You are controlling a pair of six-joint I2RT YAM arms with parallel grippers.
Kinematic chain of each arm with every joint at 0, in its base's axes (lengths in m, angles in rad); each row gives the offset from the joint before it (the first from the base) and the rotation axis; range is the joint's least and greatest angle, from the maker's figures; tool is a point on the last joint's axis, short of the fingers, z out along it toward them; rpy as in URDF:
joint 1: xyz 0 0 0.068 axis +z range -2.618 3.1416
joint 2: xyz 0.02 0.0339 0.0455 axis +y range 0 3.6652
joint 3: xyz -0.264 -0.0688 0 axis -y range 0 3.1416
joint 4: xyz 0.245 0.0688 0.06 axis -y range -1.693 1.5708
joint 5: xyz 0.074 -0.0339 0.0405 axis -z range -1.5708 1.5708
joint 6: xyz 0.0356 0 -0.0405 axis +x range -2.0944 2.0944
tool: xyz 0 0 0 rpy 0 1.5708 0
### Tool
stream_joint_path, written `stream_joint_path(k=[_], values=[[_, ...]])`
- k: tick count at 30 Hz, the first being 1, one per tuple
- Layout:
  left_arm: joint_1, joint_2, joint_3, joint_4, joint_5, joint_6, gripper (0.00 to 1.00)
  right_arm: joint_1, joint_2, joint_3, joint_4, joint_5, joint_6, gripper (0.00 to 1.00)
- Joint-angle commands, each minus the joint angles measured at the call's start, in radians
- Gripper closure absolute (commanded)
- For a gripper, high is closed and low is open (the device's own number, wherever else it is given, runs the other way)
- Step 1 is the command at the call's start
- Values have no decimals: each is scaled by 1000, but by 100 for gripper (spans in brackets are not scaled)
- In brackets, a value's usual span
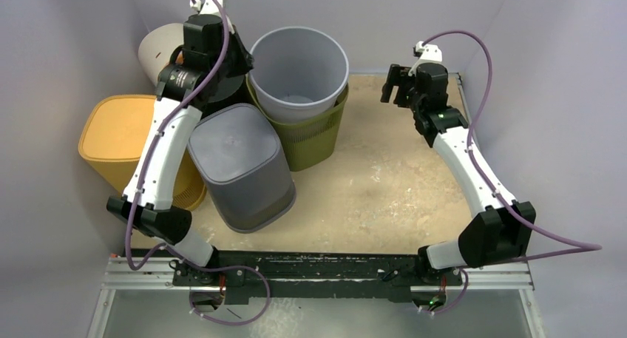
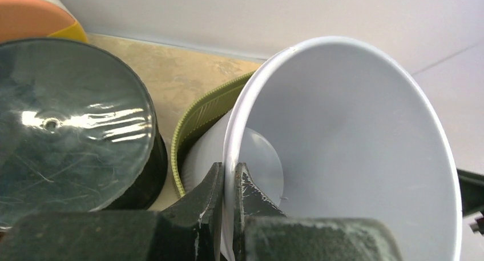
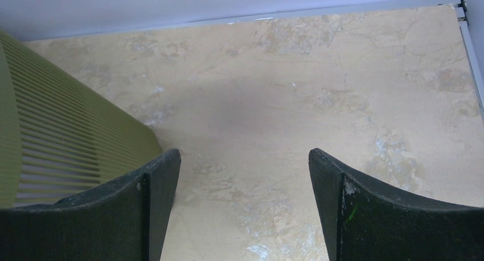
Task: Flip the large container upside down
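The large container is a pale grey round bin (image 1: 299, 64), upright with its mouth up, nested inside a green slatted basket (image 1: 314, 142) at the back middle. My left gripper (image 1: 249, 63) is shut on the bin's left rim. In the left wrist view the fingers (image 2: 212, 187) pinch the thin rim of the bin (image 2: 354, 135), one inside and one outside, with the green basket's rim (image 2: 200, 115) just below. My right gripper (image 1: 395, 83) is open and empty at the back right, above the bare table (image 3: 297, 101), with the green basket (image 3: 51, 118) to its left.
A dark grey square bin (image 1: 240, 164) stands upside down in front of the green basket. A yellow bin (image 1: 122, 142) sits upside down at the left, and a white container (image 1: 159, 49) lies at the back left. A black glossy-bottomed container (image 2: 63, 124) is beside the left gripper. Walls enclose three sides.
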Motion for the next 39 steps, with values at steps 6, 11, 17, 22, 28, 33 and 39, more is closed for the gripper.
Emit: stream_joint_path(k=[6, 11, 17, 22, 28, 33, 39], values=[[-7, -144, -48, 165, 131, -37, 100, -6, -82, 80, -17, -88, 17, 11], [-8, -166, -77, 172, 150, -46, 100, -6, -105, 176, -15, -370, 76, 11], [-9, -187, -126, 178, 142, -39, 100, -6, -128, 232, 59, -500, 187, 12], [-9, -197, -147, 185, 145, -44, 100, -1, -72, 253, 86, -616, 239, 13], [-14, -207, -154, 190, 150, -50, 100, 20, -38, 248, 123, -640, 287, 14], [-19, -208, -157, 189, 151, -50, 100, 46, -4, 276, 123, -647, 303, 16], [-26, -222, -194, 201, 151, -51, 100, 116, 32, 317, 109, -613, 312, 18]])
